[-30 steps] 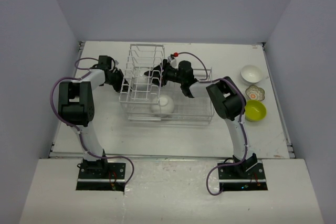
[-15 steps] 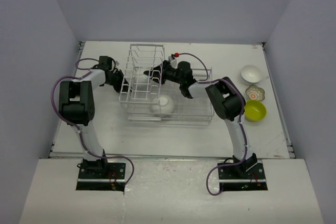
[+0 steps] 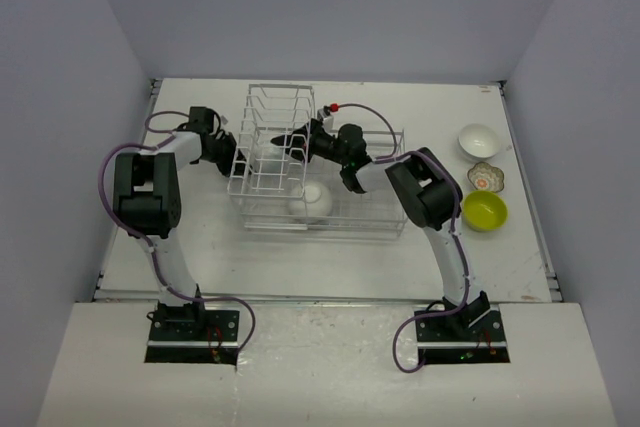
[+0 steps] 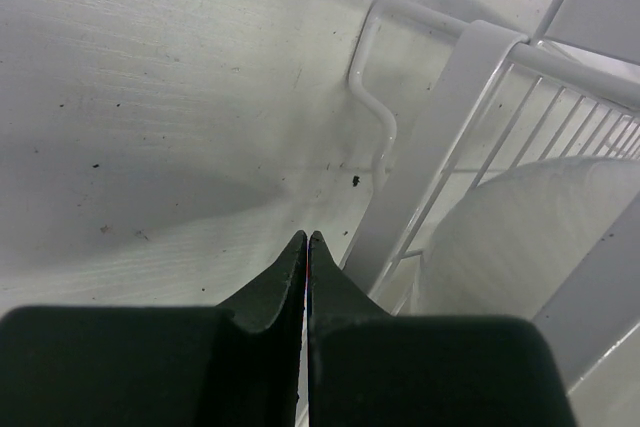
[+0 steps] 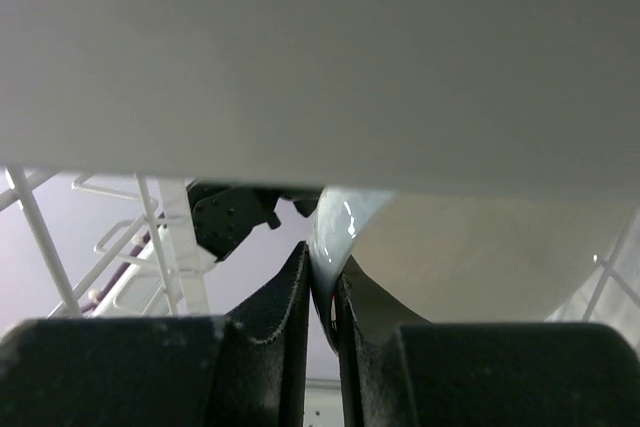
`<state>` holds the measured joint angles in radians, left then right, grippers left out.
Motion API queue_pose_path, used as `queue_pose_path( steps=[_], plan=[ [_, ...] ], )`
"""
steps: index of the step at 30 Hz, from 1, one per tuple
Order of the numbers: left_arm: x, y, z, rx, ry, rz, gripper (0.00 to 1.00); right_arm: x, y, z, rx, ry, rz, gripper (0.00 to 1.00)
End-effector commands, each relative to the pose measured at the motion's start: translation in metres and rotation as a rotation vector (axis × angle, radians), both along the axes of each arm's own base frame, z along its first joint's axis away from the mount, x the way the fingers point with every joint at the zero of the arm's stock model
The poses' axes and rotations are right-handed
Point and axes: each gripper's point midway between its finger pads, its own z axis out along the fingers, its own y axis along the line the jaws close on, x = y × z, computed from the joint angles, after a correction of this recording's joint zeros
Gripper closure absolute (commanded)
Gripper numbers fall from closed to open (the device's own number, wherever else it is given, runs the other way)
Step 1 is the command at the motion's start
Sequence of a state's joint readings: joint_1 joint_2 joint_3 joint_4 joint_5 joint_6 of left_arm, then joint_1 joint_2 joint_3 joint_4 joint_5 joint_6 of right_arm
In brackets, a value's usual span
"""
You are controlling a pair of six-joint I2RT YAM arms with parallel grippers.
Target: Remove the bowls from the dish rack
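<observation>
Right gripper [image 5: 322, 292] closed onto 1 of 2 racked bowls [image 3: 312, 199]; 3 outside.

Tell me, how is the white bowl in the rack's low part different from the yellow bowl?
The white bowl lies inside the rack; the yellow bowl sits out on the table, to the rack's right. The white bowl looks turned over, while the yellow bowl faces up. Both are small and round.

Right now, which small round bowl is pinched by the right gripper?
The plain white bowl in the white wire dish rack's tall slotted section; a second white bowl sits in its low basket.
</observation>
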<state>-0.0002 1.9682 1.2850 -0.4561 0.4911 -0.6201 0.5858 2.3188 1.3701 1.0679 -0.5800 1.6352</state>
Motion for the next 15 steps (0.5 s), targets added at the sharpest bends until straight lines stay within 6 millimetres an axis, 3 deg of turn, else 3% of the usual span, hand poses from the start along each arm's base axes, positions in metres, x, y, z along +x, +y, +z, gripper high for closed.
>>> queue_pose_path(
  steps=[1, 8, 11, 15],
  plan=[
    [0.014, -0.008, 0.011, -0.044, -0.044, -0.010, 1.00, -0.013, 0.000, 0.001, 0.057, 0.026, 0.059, 1.00],
    [0.015, -0.006, 0.008, -0.040, -0.040, -0.009, 1.00, -0.023, -0.005, 0.055, 0.147, -0.094, 0.086, 1.00],
    [0.016, -0.006, 0.007, -0.041, -0.039, -0.010, 1.00, -0.027, -0.012, 0.071, 0.160, -0.130, 0.086, 1.00],
    [0.018, -0.006, 0.007, -0.038, -0.043, -0.013, 1.00, -0.031, -0.020, 0.076, 0.153, -0.146, 0.094, 1.00]
  ],
)
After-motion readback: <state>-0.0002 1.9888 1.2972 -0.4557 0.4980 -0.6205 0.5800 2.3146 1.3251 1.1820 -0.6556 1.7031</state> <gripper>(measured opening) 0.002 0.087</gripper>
